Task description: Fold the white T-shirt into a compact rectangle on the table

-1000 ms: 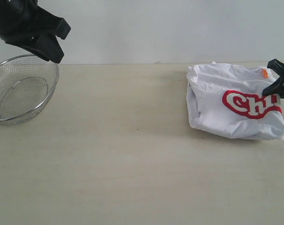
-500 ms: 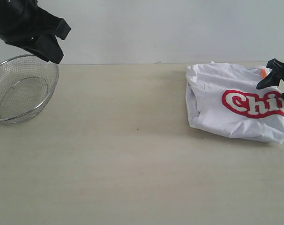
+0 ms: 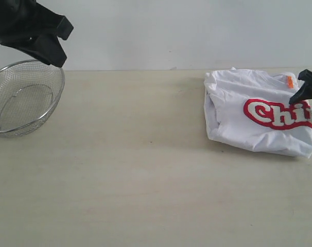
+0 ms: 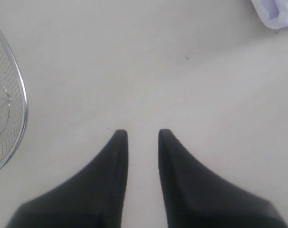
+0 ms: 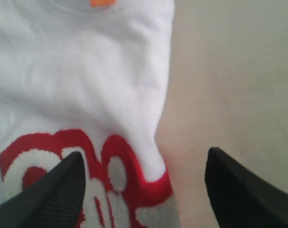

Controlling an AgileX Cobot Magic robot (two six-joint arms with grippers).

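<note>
Exterior view puts the white T-shirt (image 3: 233, 103) on the far right of the table (image 3: 145, 175). It lies as a rumpled, roughly rectangular bundle, with its right end at the frame edge. Its red lettering (image 3: 272, 114) faces up, and a small orange tag (image 3: 290, 81) shows near the far edge of the cloth.

The right arm enters from the right edge, and its black fingers reach over the shirt's right end just beside the tag. In the right wrist view the right gripper (image 5: 144, 154) stands wide open with nothing in its grasp. It straddles the shirt's edge, so one finger is over the lettering and the other over bare tabletop. I cannot tell whether either fingertip touches the cloth.

Bare table stretches between the shirt and the left side, marked only by a few dark specks.

The left arm is raised in the upper left corner, well apart from the shirt, with its black housing angled downward above the far rim of a silver wire-mesh bowl (image 3: 22, 103). In the left wrist view the left gripper (image 4: 141, 133) has its jaws a narrow gap apart and holds nothing. It hovers over bare table, with the bowl's rim to one side and a corner of the shirt far off.
</note>
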